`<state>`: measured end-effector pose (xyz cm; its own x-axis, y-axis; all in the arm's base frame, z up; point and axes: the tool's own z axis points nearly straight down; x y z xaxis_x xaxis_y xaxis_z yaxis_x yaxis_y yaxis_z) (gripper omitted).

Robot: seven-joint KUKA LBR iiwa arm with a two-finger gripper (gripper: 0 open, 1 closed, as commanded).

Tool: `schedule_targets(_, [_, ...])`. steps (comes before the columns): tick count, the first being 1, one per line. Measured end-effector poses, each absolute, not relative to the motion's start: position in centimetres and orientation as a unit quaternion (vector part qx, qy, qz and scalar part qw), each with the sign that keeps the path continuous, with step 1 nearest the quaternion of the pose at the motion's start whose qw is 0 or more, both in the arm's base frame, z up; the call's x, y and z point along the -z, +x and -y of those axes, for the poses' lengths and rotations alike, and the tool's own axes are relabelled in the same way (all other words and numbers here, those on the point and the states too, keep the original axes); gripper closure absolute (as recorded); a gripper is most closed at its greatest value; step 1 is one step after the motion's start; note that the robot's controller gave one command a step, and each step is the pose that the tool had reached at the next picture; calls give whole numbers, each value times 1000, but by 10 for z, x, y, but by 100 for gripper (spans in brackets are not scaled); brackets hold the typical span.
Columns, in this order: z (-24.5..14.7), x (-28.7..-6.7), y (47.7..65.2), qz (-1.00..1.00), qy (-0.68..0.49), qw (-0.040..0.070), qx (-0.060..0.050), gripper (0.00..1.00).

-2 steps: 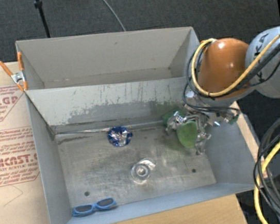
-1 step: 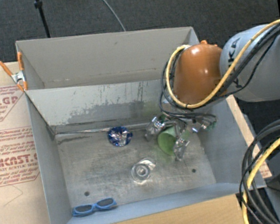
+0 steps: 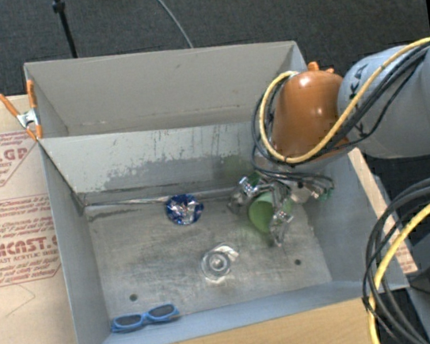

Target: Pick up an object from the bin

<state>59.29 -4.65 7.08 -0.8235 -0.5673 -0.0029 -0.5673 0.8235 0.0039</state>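
The two-finger gripper (image 3: 262, 205) clasps a smooth, rounded green plastic object (image 3: 259, 215) at the right of the grey metal bin (image 3: 130, 244); it is likely light, stiff, slippery and best held mid-body.

So there's a few loose bits on the floor of the bin (image 3: 71, 229). Crumpled shiny blue-and-white thing (image 3: 182, 210) sits near the back wall. A clear round piece (image 3: 219, 261) is a bit in front of it. Little blue glasses (image 3: 145, 319) lie flat by the front wall, left end.
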Motion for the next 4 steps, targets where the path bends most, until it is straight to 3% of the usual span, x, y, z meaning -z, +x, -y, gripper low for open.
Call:
schedule_targets(1, [63,-72,584,-988,-157,4,0,0])
schedule_targets(2, [64,-73,582,-987,-158,-1,0,100])
schedule_targets(3, [63,-100,583,-987,-159,2,0,100])
schedule_targets(4, [62,-166,585,-987,-159,4,1,100])
